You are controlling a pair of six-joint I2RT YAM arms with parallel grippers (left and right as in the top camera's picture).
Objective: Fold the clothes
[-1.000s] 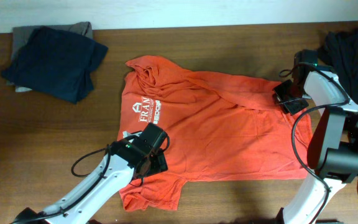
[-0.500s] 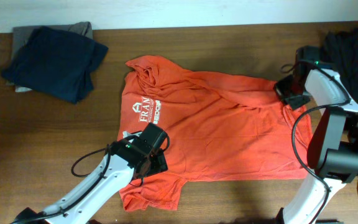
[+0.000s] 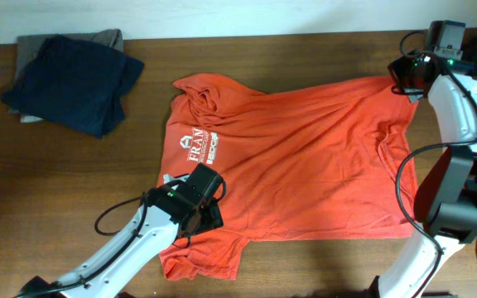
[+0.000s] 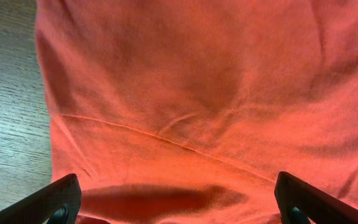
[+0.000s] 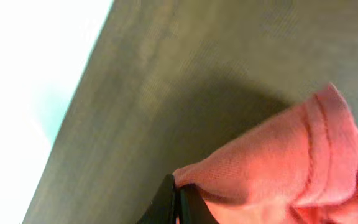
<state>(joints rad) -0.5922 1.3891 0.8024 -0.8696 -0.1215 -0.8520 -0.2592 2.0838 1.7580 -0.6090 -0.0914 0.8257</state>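
- Red-orange short-sleeved cotton T-shirt (image 3: pixel 305 165): where do I have it?
- Spread across the middle of the brown wooden table (image 3: pixel 56 182), with its white lettering (image 3: pixel 195 149) facing up at the left end. Starting from the left, I see a folded dark navy garment (image 3: pixel 77 83) in the far left corner. It lies on a grey garment (image 3: pixel 31 41), and both are well apart from the shirt.
- And my left gripper (image 4: pixel 176 199)?
- Over the shirt's near left part, just beside the lettering. Its jaws are wide apart, with only cloth below them. I cannot tell whether the tips touch the fabric.
- And my right gripper (image 3: pixel 402 76)?
- At the shirt's far right corner, jaws together and clamped on a stitched edge of the fabric. In the wrist view that corner hangs from the fingertips, and its shadow falls on the table.
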